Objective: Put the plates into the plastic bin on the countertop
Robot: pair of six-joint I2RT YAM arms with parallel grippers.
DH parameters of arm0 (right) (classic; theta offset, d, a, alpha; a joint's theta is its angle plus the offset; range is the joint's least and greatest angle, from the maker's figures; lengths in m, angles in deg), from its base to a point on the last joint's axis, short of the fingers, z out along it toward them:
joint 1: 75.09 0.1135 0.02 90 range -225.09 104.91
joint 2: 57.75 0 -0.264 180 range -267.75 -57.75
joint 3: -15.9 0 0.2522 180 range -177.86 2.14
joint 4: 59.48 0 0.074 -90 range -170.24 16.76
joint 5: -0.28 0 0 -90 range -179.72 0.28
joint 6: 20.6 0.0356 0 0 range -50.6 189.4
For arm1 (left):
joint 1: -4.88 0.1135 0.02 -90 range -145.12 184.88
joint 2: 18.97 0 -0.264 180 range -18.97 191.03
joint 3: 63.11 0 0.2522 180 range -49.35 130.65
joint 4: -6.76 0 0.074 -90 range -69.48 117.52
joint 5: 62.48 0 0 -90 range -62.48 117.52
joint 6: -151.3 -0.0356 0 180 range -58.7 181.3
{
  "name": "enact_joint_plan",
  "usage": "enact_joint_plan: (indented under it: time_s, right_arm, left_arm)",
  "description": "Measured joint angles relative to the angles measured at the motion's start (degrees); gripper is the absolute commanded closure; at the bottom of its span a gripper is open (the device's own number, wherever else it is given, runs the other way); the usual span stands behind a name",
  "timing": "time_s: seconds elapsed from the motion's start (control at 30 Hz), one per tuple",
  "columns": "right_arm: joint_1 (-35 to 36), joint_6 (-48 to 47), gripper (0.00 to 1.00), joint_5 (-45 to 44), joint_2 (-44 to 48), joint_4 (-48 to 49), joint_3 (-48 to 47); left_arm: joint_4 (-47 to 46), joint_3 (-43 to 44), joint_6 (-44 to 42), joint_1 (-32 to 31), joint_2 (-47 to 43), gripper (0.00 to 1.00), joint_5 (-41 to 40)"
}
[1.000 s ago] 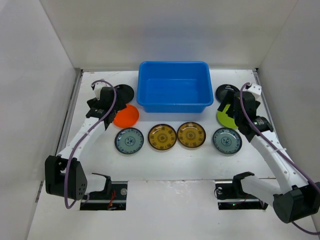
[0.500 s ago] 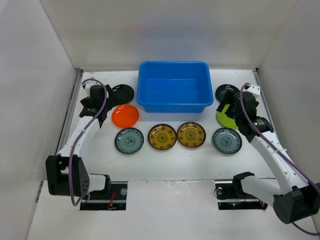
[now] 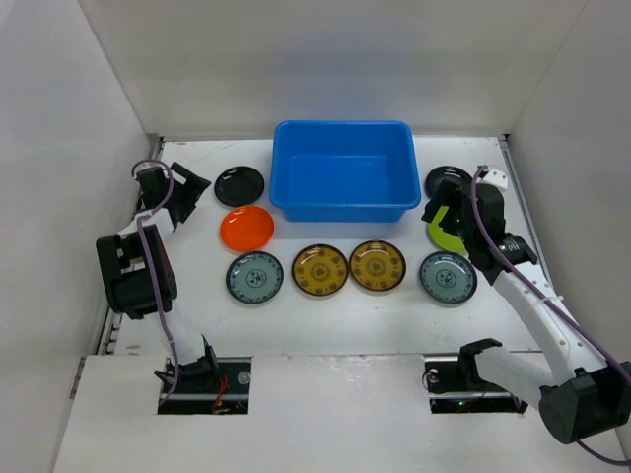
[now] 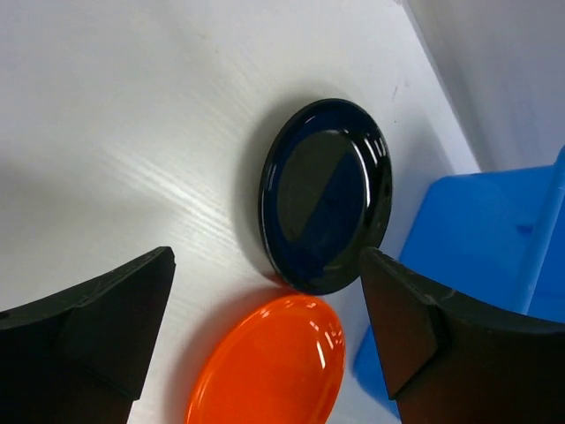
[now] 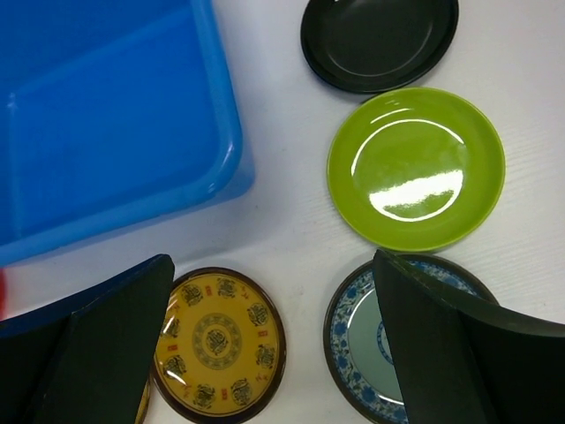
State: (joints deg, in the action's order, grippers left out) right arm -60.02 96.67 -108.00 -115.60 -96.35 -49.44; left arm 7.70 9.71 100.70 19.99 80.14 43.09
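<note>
Your left claw (image 4: 265,254) is spread wide, facing a glossy black plate (image 4: 325,194). Your right claw (image 5: 272,258) is also spread, near the shiny lime green plate (image 5: 415,168).

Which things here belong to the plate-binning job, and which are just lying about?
Job:
- bright blue rectangular plastic bin
- glossy black round plates, left and right
- orange plate
- lime green plate
- pale blue-green patterned plates
- yellow-brown patterned plates
- white countertop

Lying about:
- nothing loose; only the fixed white walls
</note>
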Motion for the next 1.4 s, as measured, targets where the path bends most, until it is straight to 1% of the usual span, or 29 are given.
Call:
enact_joint_plan:
  time_s: [0.1, 0.27, 0.37, 0.43, 0.7, 0.9, 1.0, 1.1, 1.23, 1.33, 1.4]
  right_arm:
    - [0.0, 0.0, 0.00, 0.5, 0.0, 0.7, 0.0]
    - [0.0, -0.2, 0.00, 1.0, 1.1, 1.7, 1.9]
    - [-0.1, -0.3, 0.00, 1.0, 1.8, 1.7, 2.6]
    - [-0.1, -0.3, 0.00, 1.1, 2.3, 1.7, 2.7]
    - [-0.5, -0.3, 0.00, 1.2, 3.4, 1.7, 2.7]
    - [-0.5, -0.3, 0.00, 1.2, 3.1, 1.7, 2.7]
    - [-0.5, -0.2, 0.00, 1.3, 3.1, 1.7, 3.0]
    - [-0.5, -0.2, 0.00, 1.4, 3.4, 1.8, 3.7]
    - [-1.2, -0.2, 0.00, 1.4, 4.3, 1.7, 4.5]
    - [-1.6, -0.2, 0.00, 1.4, 5.1, 1.7, 4.6]
    - [-1.6, -0.2, 0.00, 1.4, 5.8, 1.7, 4.8]
  left_arm:
    - [-4.4, 0.8, 2.3, 0.6, 4.1, 0.24, 4.0]
    - [-8.5, 3.8, 4.6, 0.7, 9.8, 0.36, 8.5]
    - [-9.7, 5.3, 5.3, 0.8, 12.6, 0.47, 10.4]
    - [-10.0, 5.4, 5.7, 0.8, 13.9, 0.52, 11.4]
    - [-9.6, 5.7, 6.2, 1.2, 16.1, 0.54, 13.1]
    - [-9.8, 8.3, 6.7, 0.9, 19.6, 0.58, 14.1]
    - [-9.8, 9.6, 6.7, 0.3, 20.7, 0.60, 14.1]
    - [-9.9, 10.5, 6.6, -0.4, 21.5, 0.65, 14.1]
    - [-9.9, 12.1, 6.6, -1.5, 23.1, 0.75, 14.2]
    - [-9.7, 12.7, 6.4, -2.3, 23.8, 0.87, 14.1]
    - [-9.3, 13.0, 6.2, -2.7, 24.2, 0.93, 13.9]
